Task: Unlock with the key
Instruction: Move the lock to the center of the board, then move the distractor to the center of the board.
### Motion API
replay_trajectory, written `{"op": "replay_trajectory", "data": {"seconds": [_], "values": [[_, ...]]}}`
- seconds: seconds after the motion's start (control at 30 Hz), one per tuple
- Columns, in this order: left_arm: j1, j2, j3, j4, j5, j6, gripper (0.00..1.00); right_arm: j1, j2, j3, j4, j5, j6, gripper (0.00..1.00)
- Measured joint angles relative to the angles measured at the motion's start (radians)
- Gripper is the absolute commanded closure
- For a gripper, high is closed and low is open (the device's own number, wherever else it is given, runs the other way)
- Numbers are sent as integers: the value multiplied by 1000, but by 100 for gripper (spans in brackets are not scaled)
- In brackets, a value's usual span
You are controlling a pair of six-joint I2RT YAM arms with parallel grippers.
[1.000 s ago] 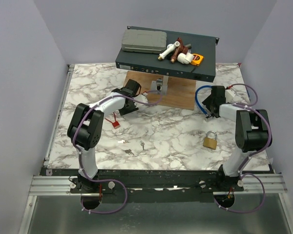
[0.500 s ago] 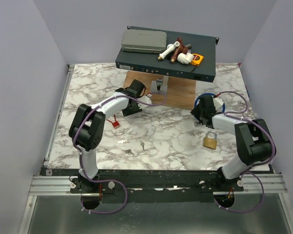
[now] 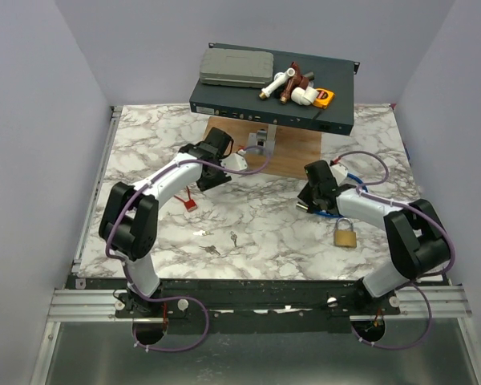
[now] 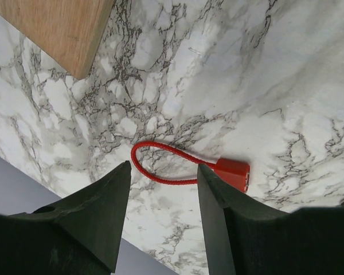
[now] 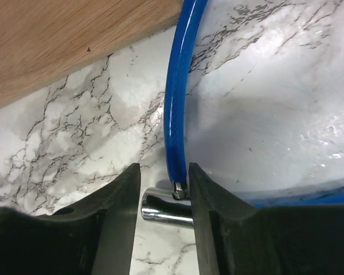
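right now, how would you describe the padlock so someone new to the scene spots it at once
On the marble table, look at the right side, near the right arm. The padlock lies flat on the marble, just on the near side of the blue cable. It alone is a brass block with a silver shackle.

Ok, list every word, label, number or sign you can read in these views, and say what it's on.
No text is legible in any view.
Front panel of the dark rack-mount box: pale marks, too small to read.
Label on the yellow tape measure: blurred.
Body of the brass padlock: no marking legible.
Tag of the red plastic cable seal: looks blank.
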Motion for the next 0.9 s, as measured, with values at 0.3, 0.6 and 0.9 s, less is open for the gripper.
{"op": "replay_trajectory", "data": {"seconds": [0.3,0.6,0.9], "values": [[48,-63,-13,-57,78,-41,50,3,-25,12,66,21,-151,99],[74,-110,-18,-89,122,-72,49,31,102,56,195,41,-251,99],[74,-138,-16,-128,174,-93,49,92,207,87,243,262,-274,99]]}}
